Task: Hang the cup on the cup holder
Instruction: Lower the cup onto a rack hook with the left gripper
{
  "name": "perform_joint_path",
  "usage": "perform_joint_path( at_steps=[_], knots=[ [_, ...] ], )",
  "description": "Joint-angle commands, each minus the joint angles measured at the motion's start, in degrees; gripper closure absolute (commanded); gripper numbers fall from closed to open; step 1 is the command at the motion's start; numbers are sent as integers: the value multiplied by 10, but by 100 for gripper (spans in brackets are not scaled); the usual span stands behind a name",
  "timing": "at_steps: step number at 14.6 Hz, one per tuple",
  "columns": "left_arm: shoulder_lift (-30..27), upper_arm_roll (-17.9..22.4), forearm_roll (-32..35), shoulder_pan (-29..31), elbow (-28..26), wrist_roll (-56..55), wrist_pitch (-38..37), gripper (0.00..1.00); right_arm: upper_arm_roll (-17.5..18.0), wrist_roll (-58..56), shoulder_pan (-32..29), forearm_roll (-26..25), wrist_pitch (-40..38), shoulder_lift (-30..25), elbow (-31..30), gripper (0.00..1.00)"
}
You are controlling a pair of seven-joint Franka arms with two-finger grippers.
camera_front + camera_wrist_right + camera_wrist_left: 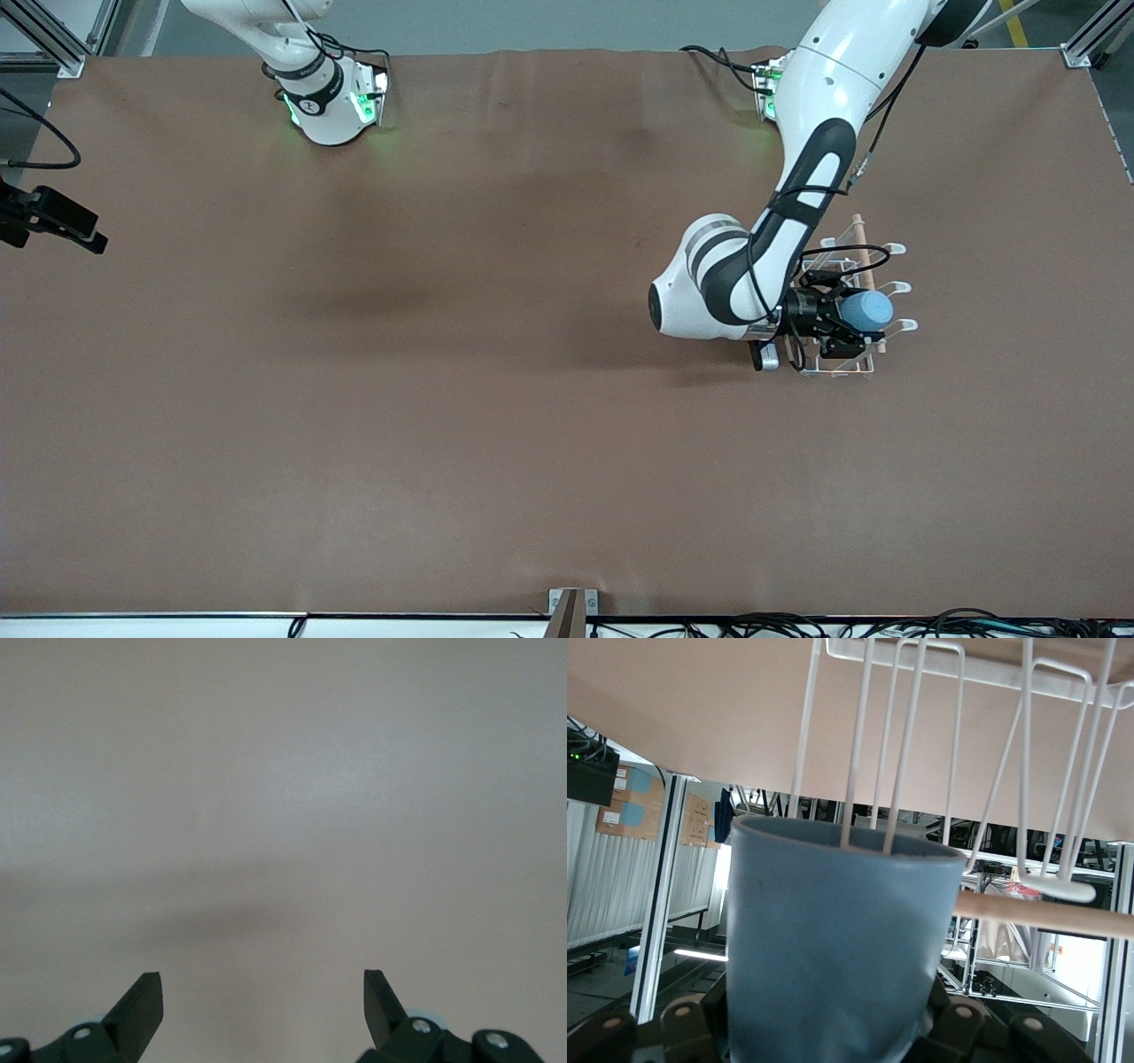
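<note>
Left claw (852, 330) is clenched on the cup (867, 309), holding it upside down over the cup holder (852, 306), toward the left arm's end of the surface (443, 399). On a clock face laid over the front view, the rack sits at about three o'clock from the middle, and the cup's closed bottom points up toward the camera.

In the left wrist view the cup (833, 948) fills the foreground, mouth toward the top of the picture, and one looped prong (908, 735) of the white wire rack (1028, 771) runs down into that mouth; its tip is hidden by the rim. The wooden dowel (1045, 914) crosses just beside the cup.

By my reading the task is well along: the cup is lifted, carried to the rack and threaded at least partly onto a prong. What appears left is to seat it fully so the prong bears its weight, then release and back away without dragging the cup off or tipping the light rack.

Right claw (263, 992) waits at the left edge of the front view with its fingers spread, nothing between them, over bare surface (283, 797).
</note>
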Motion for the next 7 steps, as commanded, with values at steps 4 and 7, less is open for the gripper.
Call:
perform_joint_path(
  at_steps=[4,7],
  knots=[
    [-7,-2,12,1,15,7,10,0,-4,8,7,-5,3,-9,-12,0],
    [-35,-4,-13,1,61,3,7,0,-4,7,6,-5,3,-9,-12,0]
  ],
)
